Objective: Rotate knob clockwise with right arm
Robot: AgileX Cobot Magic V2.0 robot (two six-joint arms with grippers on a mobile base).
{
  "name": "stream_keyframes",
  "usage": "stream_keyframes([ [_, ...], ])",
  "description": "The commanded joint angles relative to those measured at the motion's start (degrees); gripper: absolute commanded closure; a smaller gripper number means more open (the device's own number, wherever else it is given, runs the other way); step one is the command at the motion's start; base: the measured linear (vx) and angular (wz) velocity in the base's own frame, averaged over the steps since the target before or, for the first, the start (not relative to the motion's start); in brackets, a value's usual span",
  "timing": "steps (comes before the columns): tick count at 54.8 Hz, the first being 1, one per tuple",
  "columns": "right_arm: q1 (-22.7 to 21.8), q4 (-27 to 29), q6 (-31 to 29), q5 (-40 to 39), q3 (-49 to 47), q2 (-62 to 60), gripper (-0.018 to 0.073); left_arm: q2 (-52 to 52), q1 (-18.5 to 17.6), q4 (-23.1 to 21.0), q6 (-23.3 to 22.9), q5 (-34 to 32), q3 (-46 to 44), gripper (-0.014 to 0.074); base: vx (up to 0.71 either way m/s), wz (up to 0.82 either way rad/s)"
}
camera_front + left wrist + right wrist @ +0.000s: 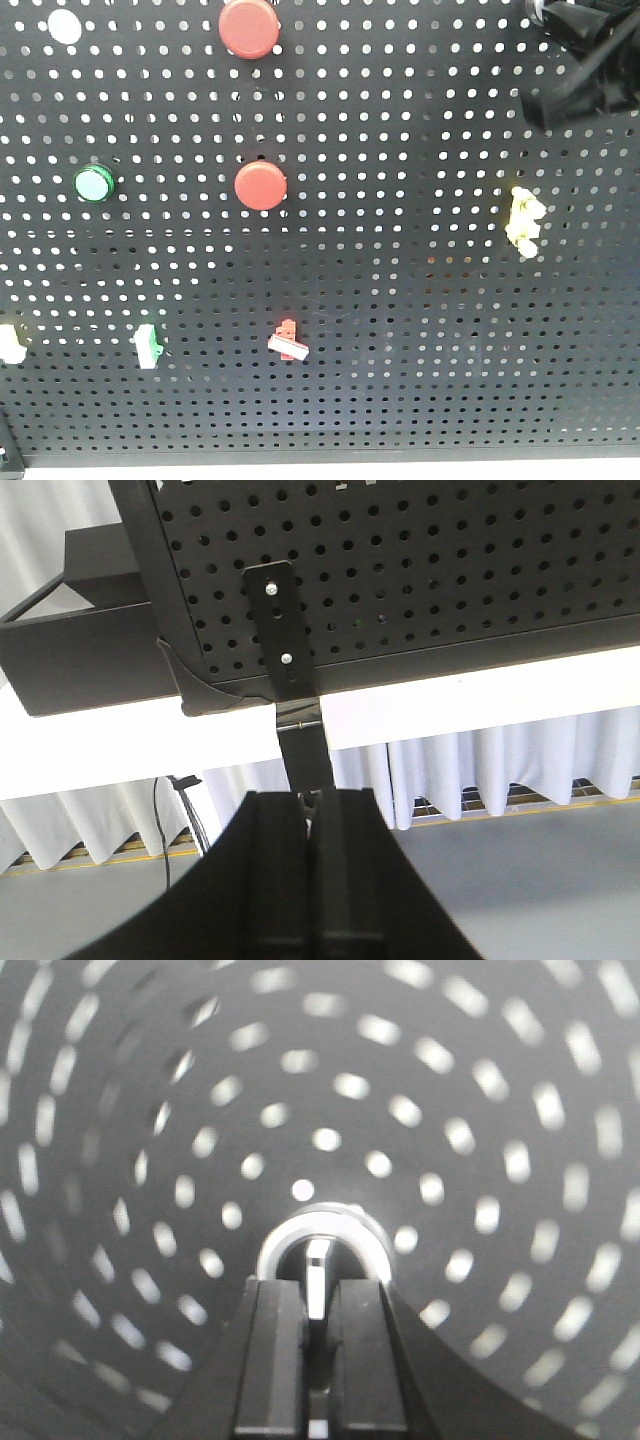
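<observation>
Black perforated panel [400, 380] fills the front view. Under its lower edge there is open room, and there the left gripper [313, 806] hangs with jaws pressed together, holding nothing. The knob [320, 1245] sits on the panel directly before the right gripper [320, 1290], whose jaws are narrowed onto its bar. The right arm [585, 60] covers the top right corner. A yellow toggle [524, 222] is near below the arm and a red button [260, 185] is well apart.

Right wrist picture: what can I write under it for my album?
The right gripper pinches the knob by its pointer bar, pegboard blurred behind.
</observation>
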Motion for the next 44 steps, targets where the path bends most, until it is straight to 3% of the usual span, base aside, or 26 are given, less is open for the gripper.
stream_keyframes([
  [1,-0.5,2.7,6.7,-4.5,-2.0,-0.2,0.0454,-1.0,-0.2,-0.5,-0.1,-4.4,1.5,0.0603,0.00,0.00],
  [16,-0.5,10.9,20.5,-7.1,-2.0,-0.4,0.0454,-1.0,-0.2,-0.5,-0.1,-4.4,1.5,0.0603,0.00,0.00],
  [27,-0.6,21.4,30.3,-11.3,-2.0,-0.4,0.0454,-1.0,-0.2,-0.5,-0.1,-4.4,1.5,0.0603,0.00,0.00],
  [39,-0.6,29.1,31.5,-12.5,-2.0,-0.4,0.0454,-1.0,-0.2,-0.5,-0.1,-4.4,1.5,0.0603,0.00,0.00],
  [44,-0.6,29.5,31.4,-14.1,-2.0,-0.4,0.0450,-1.0,-0.2,-0.5,-0.1,-4.4,1.5,0.0603,0.00,0.00],
])
